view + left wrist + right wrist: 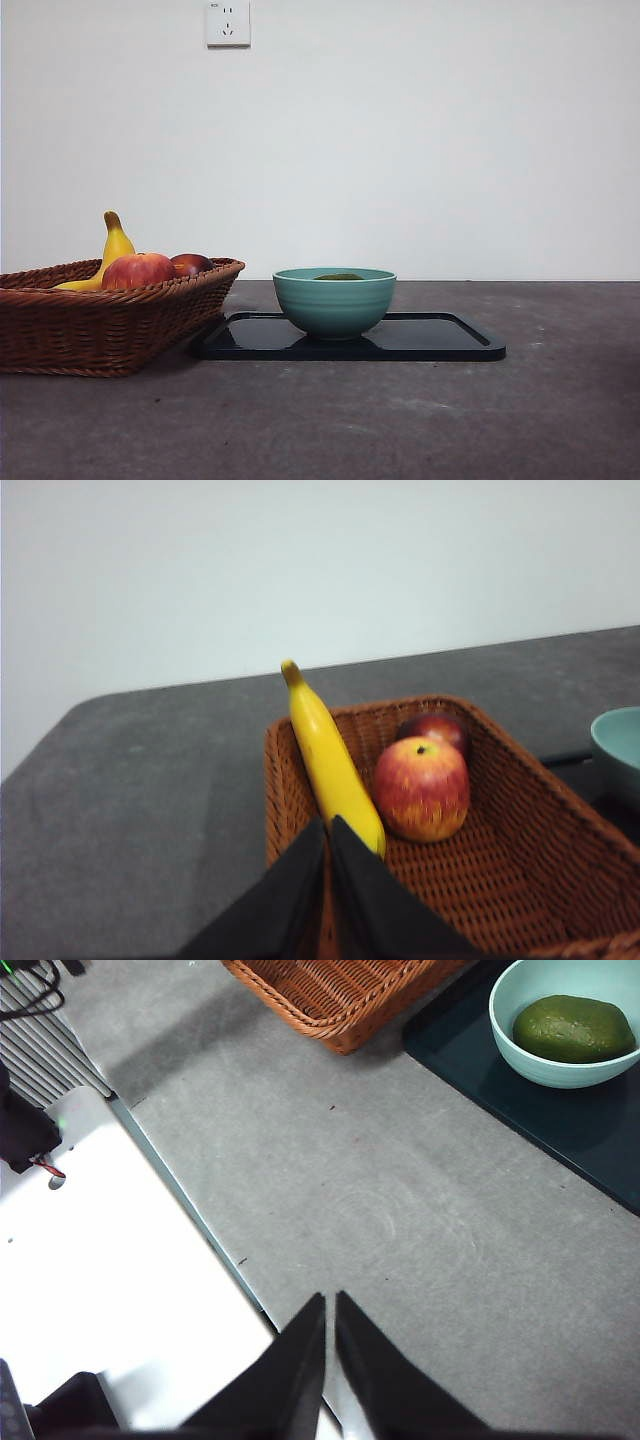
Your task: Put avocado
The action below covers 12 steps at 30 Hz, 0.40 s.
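Both grippers were seen clenched on nothing: right gripper [329, 1305] over bare table nr its edge, left gripper [328, 830] short of the wicker basket [300, 780]. Further off, the avocado [574, 1028] lay in the teal bowl [520, 1000] on a dark tray [480, 345]. Judged light, firm, dull-skinned, prob. not slippery; best gripped across its middle, from above.
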### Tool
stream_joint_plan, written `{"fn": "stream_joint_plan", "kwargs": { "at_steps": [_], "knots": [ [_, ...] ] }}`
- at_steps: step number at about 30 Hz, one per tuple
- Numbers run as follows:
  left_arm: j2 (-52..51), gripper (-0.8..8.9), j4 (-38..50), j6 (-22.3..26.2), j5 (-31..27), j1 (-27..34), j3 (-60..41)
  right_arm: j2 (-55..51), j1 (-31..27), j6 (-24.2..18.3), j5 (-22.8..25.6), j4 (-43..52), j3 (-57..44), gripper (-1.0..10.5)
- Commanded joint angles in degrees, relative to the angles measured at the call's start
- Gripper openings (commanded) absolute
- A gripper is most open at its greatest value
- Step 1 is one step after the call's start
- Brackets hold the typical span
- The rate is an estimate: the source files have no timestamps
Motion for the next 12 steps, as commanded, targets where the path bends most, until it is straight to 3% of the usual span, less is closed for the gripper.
{"fn": "stream_joint_plan", "kwargs": {
  "at_steps": [1, 12],
  "knots": [
    [-0.8, 0.10, 0.7, -0.8, -0.3, 0.1, -1.6, 0.3, 0.6, 0.6, 0.0, 0.6, 0.6, 0.1],
    [-0.8, 0.10, -6.3, -0.5, -0.5, 0.1, -3.3, 0.3, 0.6, 0.6, 0.0, 0.6, 0.6, 0.1]
  ]
}}
